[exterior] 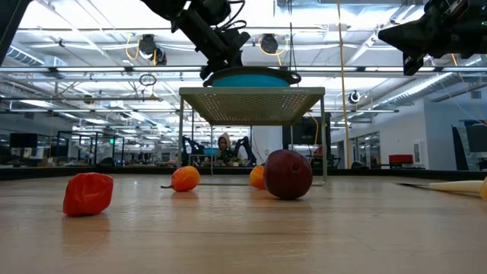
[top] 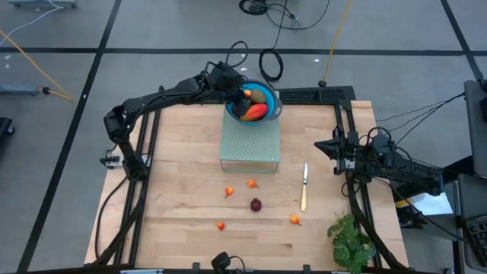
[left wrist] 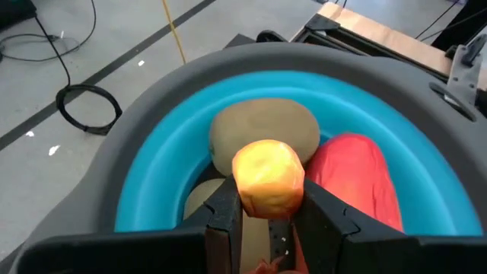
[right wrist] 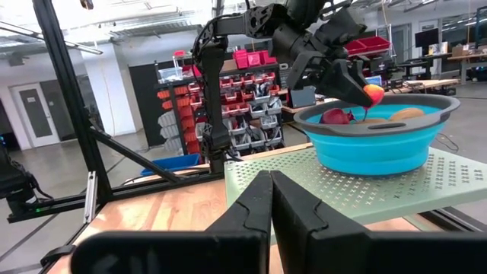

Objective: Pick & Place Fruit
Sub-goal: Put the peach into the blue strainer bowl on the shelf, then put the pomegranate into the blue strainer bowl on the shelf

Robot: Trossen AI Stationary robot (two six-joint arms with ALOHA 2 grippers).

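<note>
Mango (left wrist: 354, 179) and kiwi (left wrist: 265, 129) in blue bowl (left wrist: 163, 164)

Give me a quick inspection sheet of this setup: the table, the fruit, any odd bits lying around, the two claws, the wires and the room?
Surface: wooden table carrying a perforated green stand.
Job's things: blue bowl on the stand holds a brown kiwi and a red mango. Still on the table: a dark-red ball and four small orange-red fruits, one at.
Clutter: knife; green leafy bunch at the table's corner.
Grippers: left gripper over the bowl, clamped on a small orange-yellow fruit; right gripper shut, empty, waiting at the right edge.
Cables: black coil and a yellow lead on the floor.
Surroundings: open workshop, shelves of red bins.
</note>
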